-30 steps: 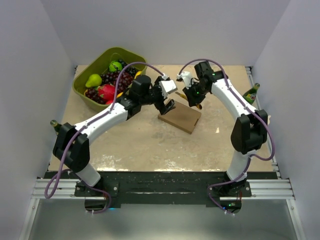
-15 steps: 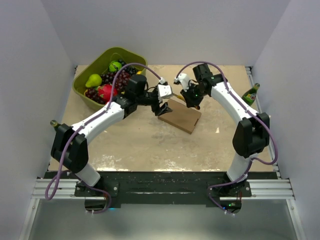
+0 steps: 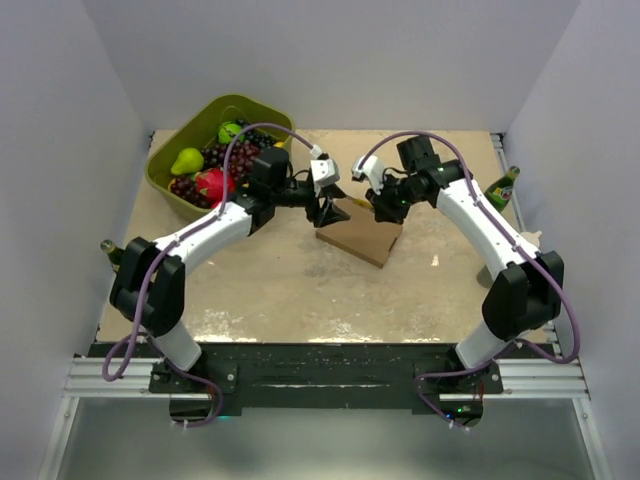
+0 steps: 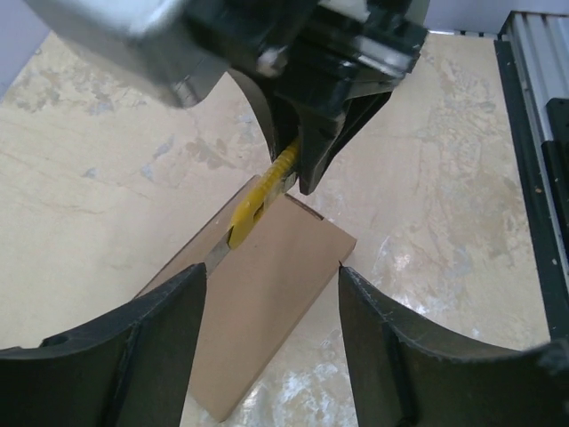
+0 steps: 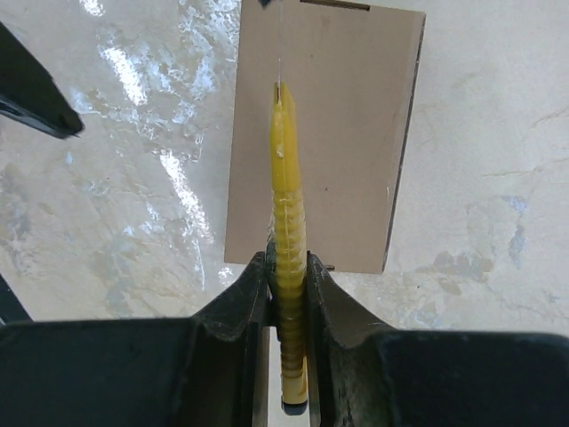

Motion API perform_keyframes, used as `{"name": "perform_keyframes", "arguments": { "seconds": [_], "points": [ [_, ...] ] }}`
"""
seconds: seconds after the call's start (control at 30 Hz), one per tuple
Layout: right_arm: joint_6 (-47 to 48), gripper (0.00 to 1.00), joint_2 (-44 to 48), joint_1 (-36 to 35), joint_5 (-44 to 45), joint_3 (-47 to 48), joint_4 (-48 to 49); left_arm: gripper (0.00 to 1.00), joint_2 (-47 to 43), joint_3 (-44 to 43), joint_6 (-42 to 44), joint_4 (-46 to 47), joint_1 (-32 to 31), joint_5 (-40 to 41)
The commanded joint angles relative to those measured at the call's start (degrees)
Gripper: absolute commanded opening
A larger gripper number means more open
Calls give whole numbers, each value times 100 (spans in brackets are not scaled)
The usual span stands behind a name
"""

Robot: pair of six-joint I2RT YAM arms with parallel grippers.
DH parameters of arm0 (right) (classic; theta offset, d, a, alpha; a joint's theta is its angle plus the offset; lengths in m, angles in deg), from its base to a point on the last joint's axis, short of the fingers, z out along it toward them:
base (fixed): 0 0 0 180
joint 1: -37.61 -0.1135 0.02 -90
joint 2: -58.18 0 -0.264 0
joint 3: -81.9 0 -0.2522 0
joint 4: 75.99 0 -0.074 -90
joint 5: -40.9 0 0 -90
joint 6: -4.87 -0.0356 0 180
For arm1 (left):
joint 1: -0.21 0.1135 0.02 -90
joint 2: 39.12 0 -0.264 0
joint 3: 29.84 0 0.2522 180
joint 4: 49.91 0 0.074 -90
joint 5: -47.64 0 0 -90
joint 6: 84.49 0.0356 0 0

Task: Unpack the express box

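Right claw (image 5: pixel 286 262) clamps yellow knife (image 5: pixel 284 178); left claw (image 4: pixel 269 277) part open in the air by the knife's tip. I'd pin express box, slice shallow.

Beige, mottled tabletop (image 3: pixel 280 290) showed pale worn patches toward its near edge, flat brown express box (image 3: pixel 360 232) lay near the middle, turned at an angle, olive-green tub (image 3: pixel 212 115) of fruit sat in the far left corner, green bottle (image 3: pixel 502 187) was at the right edge.
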Motion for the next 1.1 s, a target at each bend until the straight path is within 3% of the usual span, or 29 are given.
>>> {"name": "perform_keyframes", "arguments": {
  "seconds": [0.0, 0.27, 0.53, 0.7, 0.87, 1.07],
  "points": [
    [235, 0, 200, -30, -547, -46, 76, 63, 216, -12, -768, 708, 36, -260],
    [341, 0, 139, -30, -626, 15, -143, 56, 375, 40, -1174, 1096, 36, -365],
    [411, 0, -11, -30, -573, 77, -442, 51, 15, 435, -963, 779, 360, 21],
    [613, 0, -107, -38, -512, 60, -399, 69, -302, 927, -1095, 999, 519, 443],
    [613, 0, -64, -152, -503, -90, -223, 76, -179, 893, -1297, 1245, 519, 435],
    [490, 0, 86, -205, -503, -152, -144, 74, 198, 735, -1928, 1702, 493, 76]
  ]
}}
